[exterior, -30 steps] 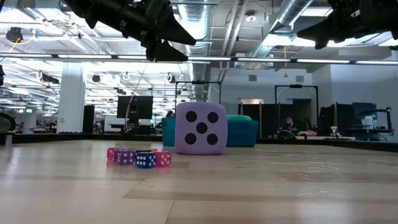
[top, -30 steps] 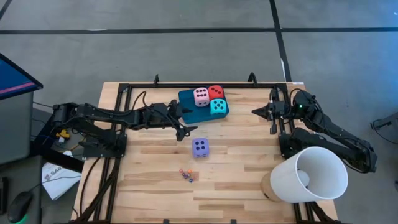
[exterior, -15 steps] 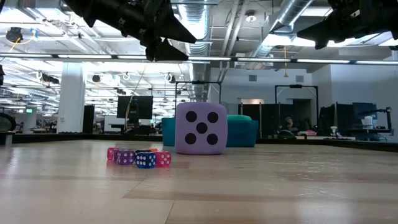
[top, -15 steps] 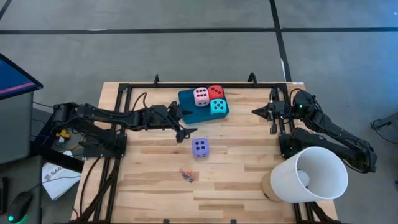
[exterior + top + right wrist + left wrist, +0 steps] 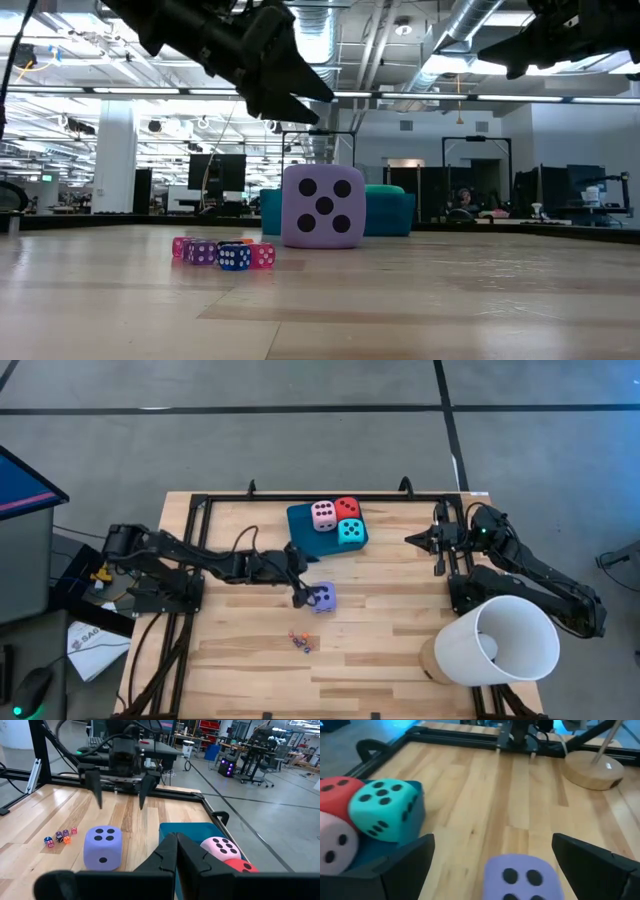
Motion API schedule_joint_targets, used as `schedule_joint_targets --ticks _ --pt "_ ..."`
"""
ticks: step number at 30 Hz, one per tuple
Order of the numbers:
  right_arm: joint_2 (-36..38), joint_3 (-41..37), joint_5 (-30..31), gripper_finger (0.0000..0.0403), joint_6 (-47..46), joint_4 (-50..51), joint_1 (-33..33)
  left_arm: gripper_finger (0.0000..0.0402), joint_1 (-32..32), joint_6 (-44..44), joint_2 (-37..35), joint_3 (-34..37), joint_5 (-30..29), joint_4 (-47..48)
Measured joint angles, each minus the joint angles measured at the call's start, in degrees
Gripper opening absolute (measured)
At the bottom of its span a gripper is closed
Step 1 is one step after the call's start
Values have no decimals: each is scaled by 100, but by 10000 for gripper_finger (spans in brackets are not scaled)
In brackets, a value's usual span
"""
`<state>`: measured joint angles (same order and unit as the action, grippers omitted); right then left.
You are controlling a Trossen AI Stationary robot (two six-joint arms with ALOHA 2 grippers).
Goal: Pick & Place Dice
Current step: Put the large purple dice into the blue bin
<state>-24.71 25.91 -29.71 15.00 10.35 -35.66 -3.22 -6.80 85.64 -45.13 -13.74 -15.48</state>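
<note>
Three dice (image 5: 337, 520) sit on the tray (image 5: 303, 520); the purple die (image 5: 321, 596) probably goes next, just under the wide-open left claw (image 5: 299, 592)

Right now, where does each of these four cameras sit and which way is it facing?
High: overhead, straight down; both arms, table.
Low: tabletop height, level across to the purple die; arms overhead.
Left wrist: past the open left gripper over the purple die.
Right wrist: past the shut right gripper toward the left arm.
All four show the purple die.
</note>
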Motion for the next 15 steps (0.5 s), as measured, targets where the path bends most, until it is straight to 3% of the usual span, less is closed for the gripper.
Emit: schedule_joint_targets --ticks 15 --pt "-2 0 0 0 2 0 0 391 -389 -549 549 -115 -28 32"
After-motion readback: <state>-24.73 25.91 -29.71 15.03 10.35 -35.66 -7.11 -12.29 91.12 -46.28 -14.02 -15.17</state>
